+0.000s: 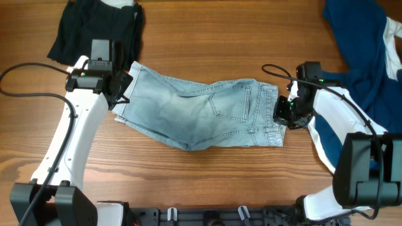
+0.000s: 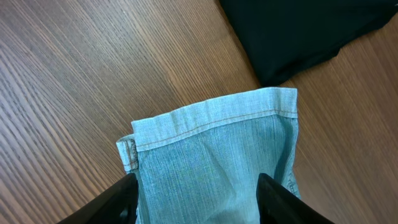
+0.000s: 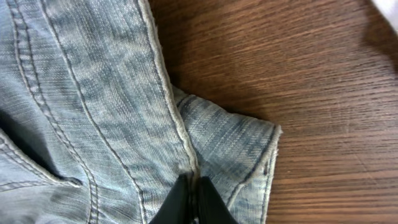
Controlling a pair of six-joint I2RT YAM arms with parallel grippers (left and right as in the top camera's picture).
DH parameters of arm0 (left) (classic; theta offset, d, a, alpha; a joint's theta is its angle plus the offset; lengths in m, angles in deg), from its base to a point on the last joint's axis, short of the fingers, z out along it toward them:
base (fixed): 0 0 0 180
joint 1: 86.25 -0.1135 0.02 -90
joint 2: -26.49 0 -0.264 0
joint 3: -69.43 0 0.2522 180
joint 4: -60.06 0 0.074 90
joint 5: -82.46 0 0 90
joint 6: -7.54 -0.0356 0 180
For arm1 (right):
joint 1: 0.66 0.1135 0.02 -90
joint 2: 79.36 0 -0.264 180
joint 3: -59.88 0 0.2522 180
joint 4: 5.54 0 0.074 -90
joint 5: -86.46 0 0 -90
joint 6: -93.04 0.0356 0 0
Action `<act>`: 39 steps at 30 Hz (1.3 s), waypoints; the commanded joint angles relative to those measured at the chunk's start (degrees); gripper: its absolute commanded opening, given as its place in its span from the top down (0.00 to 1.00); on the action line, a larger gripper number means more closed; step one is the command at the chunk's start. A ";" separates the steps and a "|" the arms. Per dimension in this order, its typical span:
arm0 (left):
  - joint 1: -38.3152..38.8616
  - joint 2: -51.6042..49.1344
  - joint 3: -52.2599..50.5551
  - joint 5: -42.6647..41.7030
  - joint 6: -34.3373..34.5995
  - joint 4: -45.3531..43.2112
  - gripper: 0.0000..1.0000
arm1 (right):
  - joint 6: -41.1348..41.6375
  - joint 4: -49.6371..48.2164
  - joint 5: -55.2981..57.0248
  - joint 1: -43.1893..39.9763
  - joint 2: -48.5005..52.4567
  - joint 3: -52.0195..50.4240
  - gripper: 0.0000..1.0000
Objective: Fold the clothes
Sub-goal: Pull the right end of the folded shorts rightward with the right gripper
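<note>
1. Overhead view. The denim shorts lie rumpled across the centre of the wooden table, leg hem toward frame left and waistband toward frame right. The left gripper hovers above the hem end and the right gripper at the waistband end. A black garment lies at the upper left and a navy garment at the upper right, both apart from the grippers.
2. Left wrist view. The stitched hem occupies the lower centre of the frame. The two fingers stand part open well above the leg, gripping nothing. A corner of the black garment shows at the upper right.
3. Right wrist view. Denim fills the left half of the frame, bare wood the right. At the lower centre the fingertips are pressed together on a stitched edge, pinching the fabric there.
4. Handling, as judged. Denim is soft but fairly heavy and holds a crease. The doubled hems and waistband are likely the firmest places to pinch, since single layers may slip or drag the layer beneath.
</note>
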 commanded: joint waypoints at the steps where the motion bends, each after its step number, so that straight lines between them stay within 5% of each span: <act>1: -0.11 -0.66 -0.76 0.96 -0.28 0.07 0.39 | 1.70 0.28 1.55 0.22 -5.79 -0.09 0.96; 14: -0.11 -0.66 -0.76 0.96 -0.31 0.28 0.39 | 5.64 23.02 1.09 0.28 -16.65 -3.82 0.96; 21: -0.11 -0.66 -0.76 0.96 -0.31 0.24 0.39 | 11.37 17.79 -1.64 0.33 -15.26 -11.32 0.91; 25: -0.11 -0.66 -0.76 0.96 -0.31 0.26 0.38 | 14.51 15.56 0.57 0.33 -13.03 -11.98 0.78; 26: -0.11 -0.66 -0.76 0.96 -0.31 0.26 0.38 | 14.62 14.99 0.68 0.33 -12.79 -11.98 0.70; 29: -0.11 -0.66 -0.76 0.96 -0.31 0.24 0.36 | 12.68 13.42 -1.09 0.33 -12.74 -11.52 0.23; 30: -0.11 -0.66 -0.76 0.96 -0.31 0.22 0.36 | 11.13 13.44 -2.38 0.33 -12.74 -10.47 0.16; 39: -0.11 -0.66 -0.76 0.96 -0.31 0.24 0.35 | 8.22 12.72 0.79 0.33 -15.96 -0.81 0.11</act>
